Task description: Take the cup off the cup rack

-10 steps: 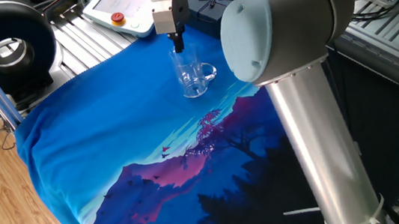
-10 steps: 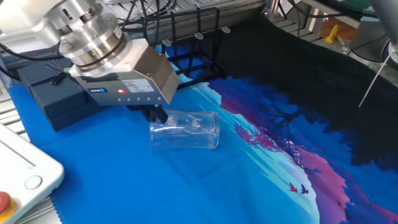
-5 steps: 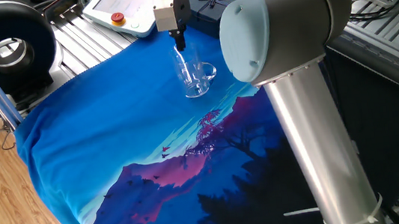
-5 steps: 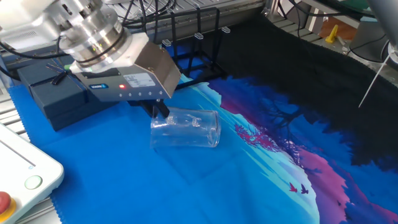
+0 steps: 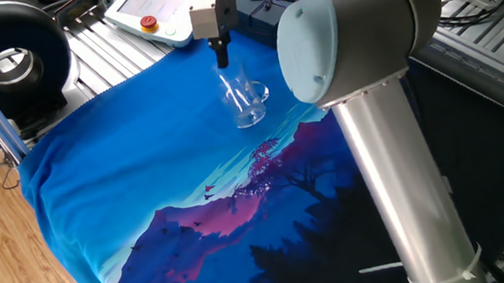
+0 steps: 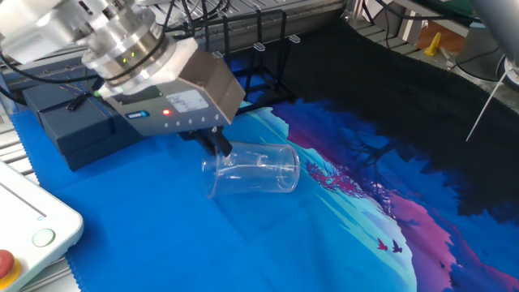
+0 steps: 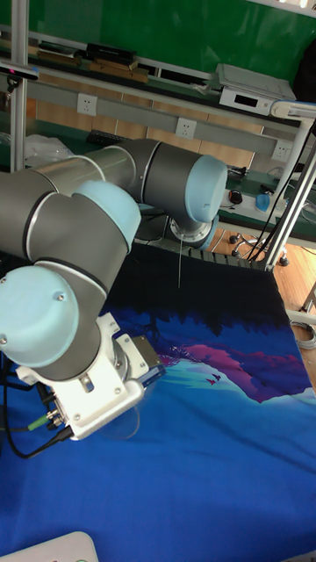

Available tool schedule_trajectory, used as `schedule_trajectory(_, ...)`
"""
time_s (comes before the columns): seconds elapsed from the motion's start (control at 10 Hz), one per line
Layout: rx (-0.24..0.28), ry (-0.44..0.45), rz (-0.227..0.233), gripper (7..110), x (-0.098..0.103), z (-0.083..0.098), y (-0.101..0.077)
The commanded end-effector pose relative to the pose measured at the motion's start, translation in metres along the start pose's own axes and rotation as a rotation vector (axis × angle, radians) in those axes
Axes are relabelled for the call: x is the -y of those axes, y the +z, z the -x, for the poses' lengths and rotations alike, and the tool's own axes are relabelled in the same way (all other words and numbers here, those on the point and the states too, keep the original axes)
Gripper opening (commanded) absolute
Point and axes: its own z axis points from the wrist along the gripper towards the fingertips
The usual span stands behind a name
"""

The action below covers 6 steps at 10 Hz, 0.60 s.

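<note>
One fixed view: the cup (image 5: 246, 99) is tilted just below the claw (image 5: 221, 57), base down over the blue printed cloth (image 5: 131, 165) that covers the table; claw fingers sit at the cup's rim, looks like they pinch the wall but I can't tell for sure from here. Handle loop faces away from the claw. Rack not made out in this view. Behind the cup: a white pendant with a red button (image 5: 148, 15); well off to the side of the cup, a black round fan-like unit (image 5: 10, 64); wooden floor beyond the cloth edge

The other fixed view: cup (image 6: 253, 169) leans hard, nearly on its side, rim toward the claw (image 6: 216, 146) — dark fingers meet the rim, grip state still unclear. The cup rack (image 6: 259, 61) stands behind the cup, well apart, thin black bars, nothing on it. Dark navy box (image 6: 77, 130) beside the claw

Tall fixed view: the clear cup shows just below the white gripper, over the cloth, and a green wall with shelves behind

Handling, my judgement: clear glass — rigid, slick, breakable, thick base makes it bottom-heavy, so a rim pinch lets it swing. Best hold is the wall near the rim or the handle
</note>
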Motion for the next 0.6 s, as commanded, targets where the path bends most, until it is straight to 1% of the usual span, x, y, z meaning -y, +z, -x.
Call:
schedule_trajectory(0.0, -0.023, 0.022, 0.007, 7, -0.016, -0.013, -0.015)
schedule_trajectory(0.1, -0.026, 0.027, 0.007, 7, -0.018, -0.015, -0.016)
schedule_trajectory(0.3, -0.023, 0.044, -0.004, 7, -0.024, -0.016, -0.01)
schedule_trajectory(0.5, -0.027, 0.073, -0.041, 7, -0.028, -0.021, -0.004)
